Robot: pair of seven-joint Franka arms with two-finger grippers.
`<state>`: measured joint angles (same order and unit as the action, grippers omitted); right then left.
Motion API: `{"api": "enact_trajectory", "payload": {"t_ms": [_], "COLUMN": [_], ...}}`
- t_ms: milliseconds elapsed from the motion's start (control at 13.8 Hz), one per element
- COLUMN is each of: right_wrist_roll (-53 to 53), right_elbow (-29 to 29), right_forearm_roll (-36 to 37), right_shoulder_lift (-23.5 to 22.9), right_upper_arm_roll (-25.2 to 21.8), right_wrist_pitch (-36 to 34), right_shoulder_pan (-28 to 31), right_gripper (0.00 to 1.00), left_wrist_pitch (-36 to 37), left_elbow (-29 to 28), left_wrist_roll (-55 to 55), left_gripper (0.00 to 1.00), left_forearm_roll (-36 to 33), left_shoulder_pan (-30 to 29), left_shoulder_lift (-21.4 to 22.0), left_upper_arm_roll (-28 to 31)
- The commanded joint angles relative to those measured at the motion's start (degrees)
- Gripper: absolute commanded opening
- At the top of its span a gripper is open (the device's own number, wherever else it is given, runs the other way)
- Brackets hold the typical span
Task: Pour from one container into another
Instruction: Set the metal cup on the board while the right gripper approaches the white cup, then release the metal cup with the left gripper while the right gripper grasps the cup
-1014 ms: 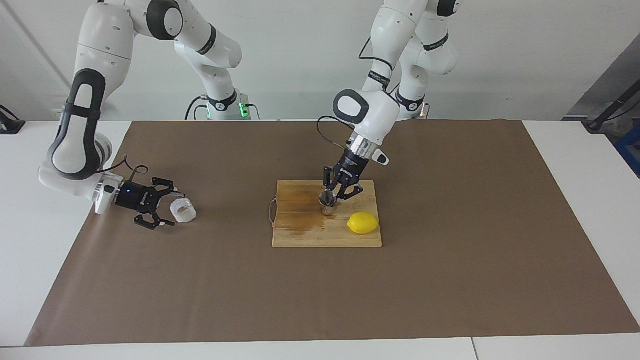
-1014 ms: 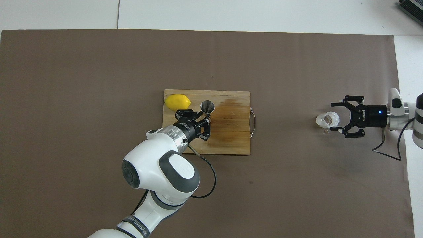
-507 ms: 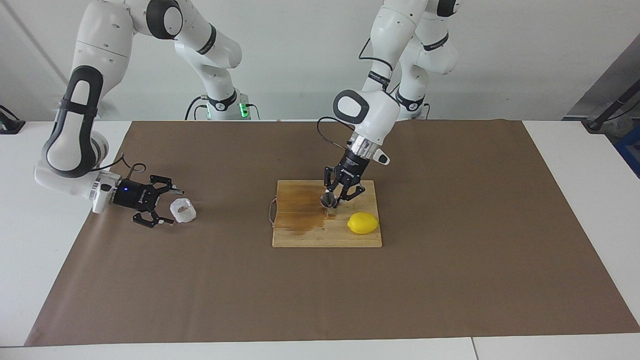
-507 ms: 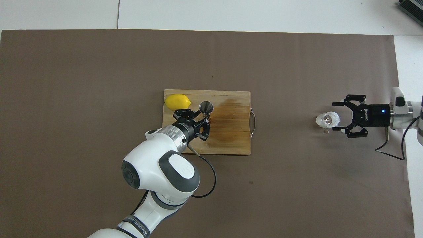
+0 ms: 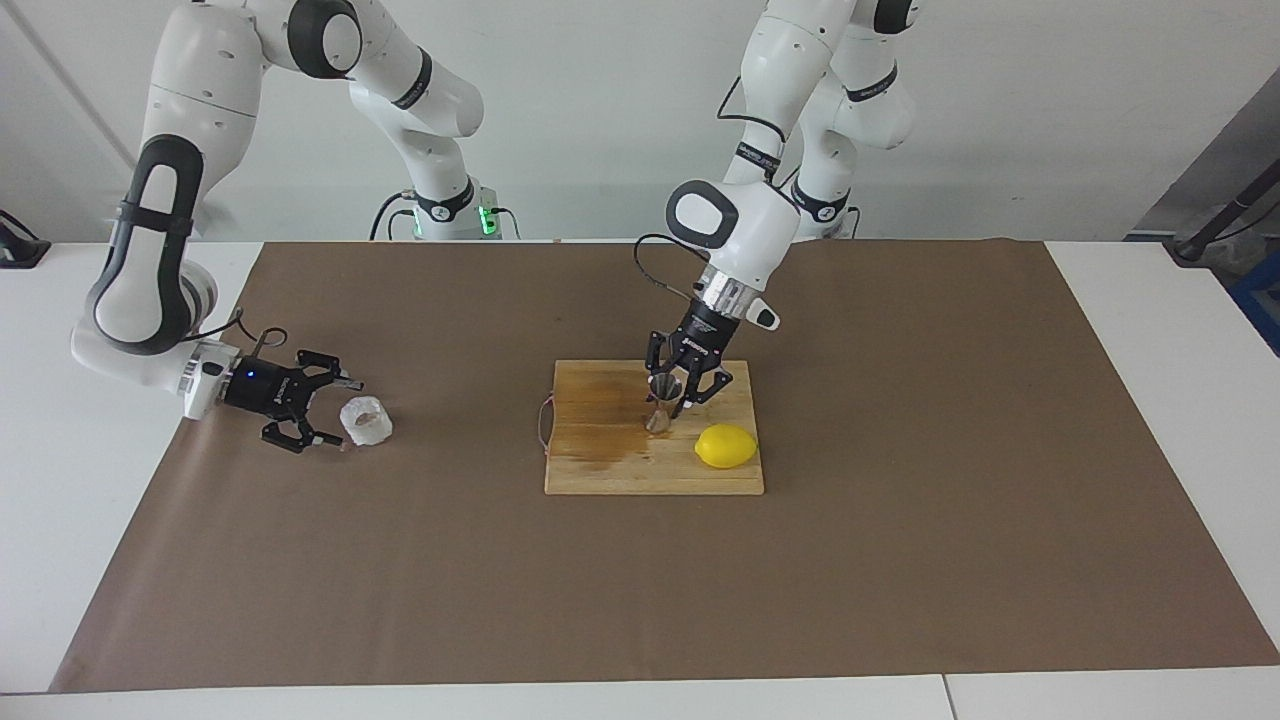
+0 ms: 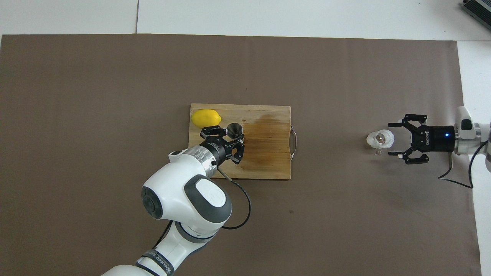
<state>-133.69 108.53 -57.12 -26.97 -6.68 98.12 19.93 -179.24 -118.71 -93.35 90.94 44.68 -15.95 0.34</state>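
left gripper (image 5: 672, 397) jaws part-open around the upright jigger (image 5: 661, 402), frame centre; withdrawing could topple it. right gripper (image 5: 322, 411) jaws released beside cup (image 5: 366, 421).

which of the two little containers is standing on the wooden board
The steel jigger, beside the lemon on the cutting board. The whitish cup sits on the brown paper toward the right arm's end.

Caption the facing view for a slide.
Left hand at jigger on board; right hand open beside cup.

faint white lettering on the right gripper (image 6: 399, 139) body, not legible
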Motion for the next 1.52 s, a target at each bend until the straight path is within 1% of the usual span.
{"api": "enact_trajectory", "payload": {"t_ms": [0,217,507,725,797,870,942,1304,1377,1449], "right_wrist_roll": [-2.36,-2.54,-2.45,-2.1,-2.02,-1.93,-1.93,-1.84,-1.93,-1.93], "right_elbow": [2.3,3.09,3.01,3.09,3.09,3.09,3.09,3.01,3.01,3.01], "right_forearm_roll": [0.7,-0.18,-0.88,-1.85,-2.11,-2.12,-2.29,-2.56,-2.56,-2.56], "right_shoulder_lift": [0.87,1.04,1.13,1.22,1.22,1.22,1.39,1.39,1.39,1.39], "right_upper_arm_roll": [0.36,0.44,0.44,0.44,0.53,0.53,0.53,0.53,0.53,0.53], "right_wrist_pitch": [2.15,3.04,1.63,1.1,0.93,0.67,0.66,0.66,0.66,0.66], "right_shoulder_pan": [0.19,-0.16,-0.16,-0.25,-0.25,-0.33,-0.33,-0.33,-0.33,-0.33], "right_gripper": [1.0,1.0,1.0,1.0,0.97,0.94,0.93,0.92,0.87,0.75], "left_wrist_pitch": [-1.29,-1.38,-1.47,-1.91,-1.99,-2.17,-2.17,-2.17,-2.17,-2.08], "left_elbow": [0.24,0.41,0.85,1.03,1.11,1.11,1.03,1.11,1.11,1.11], "left_wrist_roll": [0.36,0.45,0.45,0.36,0.36,0.36,0.28,-0.25,-0.16,-0.08], "left_gripper": [0.59,0.66,0.71,0.77,0.78,0.79,0.8,0.82,0.82,0.82], "left_forearm_roll": [1.17,1.17,1.17,1.17,1.17,1.17,1.17,1.17,1.17,1.08], "left_shoulder_pan": [1.2,1.28,2.07,2.86,3.04,3.39,3.39,3.66,3.48,3.13], "left_shoulder_lift": [-0.4,-0.14,0.56,1.09,1.27,1.88,2.23,7.41,8.12,8.56], "left_upper_arm_roll": [0.71,0.71,0.71,0.71,0.71,0.71,0.63,0.63,0.71,0.89]}}
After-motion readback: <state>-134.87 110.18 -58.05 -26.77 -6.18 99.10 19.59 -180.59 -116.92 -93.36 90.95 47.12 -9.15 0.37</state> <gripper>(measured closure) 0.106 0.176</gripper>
